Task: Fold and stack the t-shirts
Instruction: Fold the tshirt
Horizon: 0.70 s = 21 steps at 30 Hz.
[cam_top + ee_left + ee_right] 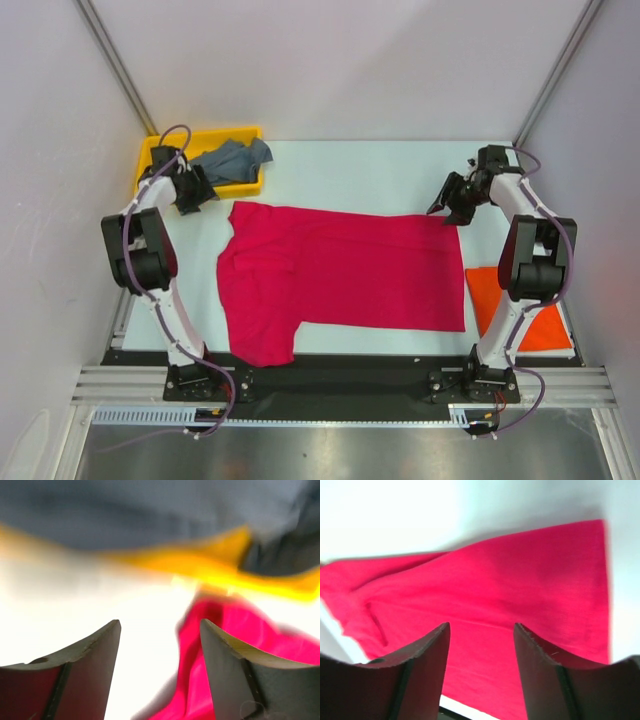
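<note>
A crimson-pink t-shirt [340, 275] lies spread flat across the middle of the table, one sleeve pointing toward the near edge. A grey-blue t-shirt [235, 160] lies crumpled in the yellow tray [205, 136] at the far left. The orange-red t-shirt [487, 295] lies folded at the near right, partly hidden by the right arm. My left gripper [200, 192] hovers open at the pink shirt's far left corner, beside the tray, holding nothing. At the shirt's far right corner my right gripper [447, 205] is open too. In the wrist views, pink cloth [235, 635] [495, 580] shows below the spread fingers.
Grey walls and slanted frame posts close in the table at the back and both sides. The tray's front wall [200, 565] is close ahead of the left fingers. A black rail runs along the near edge by the arm bases.
</note>
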### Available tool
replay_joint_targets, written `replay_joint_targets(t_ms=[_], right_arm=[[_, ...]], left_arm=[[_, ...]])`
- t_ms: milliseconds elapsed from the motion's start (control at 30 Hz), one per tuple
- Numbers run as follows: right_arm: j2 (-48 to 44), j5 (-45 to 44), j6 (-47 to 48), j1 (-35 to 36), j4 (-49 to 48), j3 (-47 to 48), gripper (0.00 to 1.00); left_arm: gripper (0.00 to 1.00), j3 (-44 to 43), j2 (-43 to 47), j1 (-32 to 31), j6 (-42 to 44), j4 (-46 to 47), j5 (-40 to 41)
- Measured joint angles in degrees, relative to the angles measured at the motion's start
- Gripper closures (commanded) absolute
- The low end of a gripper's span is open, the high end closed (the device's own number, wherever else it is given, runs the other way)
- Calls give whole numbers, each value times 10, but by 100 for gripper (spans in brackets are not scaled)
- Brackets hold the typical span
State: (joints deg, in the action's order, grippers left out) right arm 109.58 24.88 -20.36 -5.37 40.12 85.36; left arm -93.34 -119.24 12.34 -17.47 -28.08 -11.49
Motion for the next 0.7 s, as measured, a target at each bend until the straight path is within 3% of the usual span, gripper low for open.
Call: replay_joint_targets(t_ms=[133, 200, 400, 467, 700], right_arm=[[10, -39, 11, -9, 26, 12, 32], [16, -52, 17, -16, 31, 16, 32], [50, -69, 37, -33, 48, 28, 32], [59, -71, 43, -34, 53, 29, 33], [68, -83, 66, -33, 54, 27, 36]], left_arm=[[26, 161, 122, -11, 2, 31, 1], [27, 191, 158, -22, 8, 36, -13], [23, 199, 152, -45, 15, 67, -60], [14, 202, 149, -46, 15, 71, -72], [20, 169, 71, -46, -2, 92, -108]])
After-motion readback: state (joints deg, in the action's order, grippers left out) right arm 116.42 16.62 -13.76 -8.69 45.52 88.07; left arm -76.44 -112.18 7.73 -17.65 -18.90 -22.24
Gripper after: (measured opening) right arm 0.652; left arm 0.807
